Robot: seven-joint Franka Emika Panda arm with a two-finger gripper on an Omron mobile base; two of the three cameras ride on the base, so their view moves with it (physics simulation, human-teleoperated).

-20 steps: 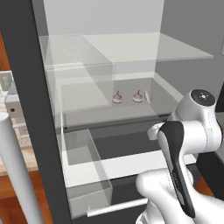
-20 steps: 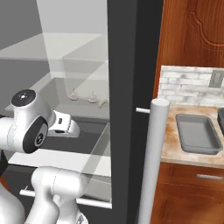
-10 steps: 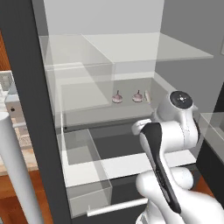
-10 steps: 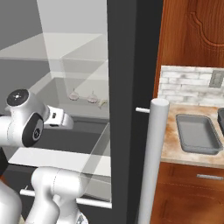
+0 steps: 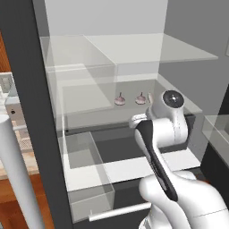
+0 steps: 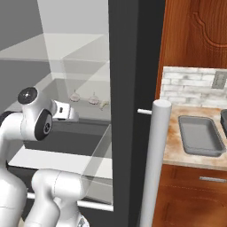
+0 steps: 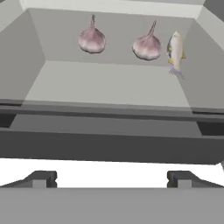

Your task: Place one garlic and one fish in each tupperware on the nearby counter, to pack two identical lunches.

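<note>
Two garlic bulbs (image 7: 92, 39) (image 7: 147, 46) sit side by side at the back of a grey glassy shelf, with a slim pale fish (image 7: 175, 50) just right of them. The same garlic (image 5: 120, 99) (image 5: 141, 99) and fish (image 5: 150, 97) show in the left base view. My gripper (image 7: 111, 178) is open and empty. It hangs in front of that shelf, pointing at the bulbs from a short way off. On the beige counter (image 6: 175, 153) to the right lies one grey tupperware (image 6: 201, 135), empty, with a second one cut off by the picture's right edge.
The shelves sit inside an open fridge with a dark door edge (image 6: 133, 88) and a pale handle bar (image 6: 153, 168). A clear bin (image 5: 85, 179) juts out below the shelf. Another glassy shelf (image 5: 134, 51) runs above the garlic.
The arm has swung left and forward toward the fridge shelf, bringing the hand closer to the garlic. The jaws stay open. Nothing on the shelf has moved.
</note>
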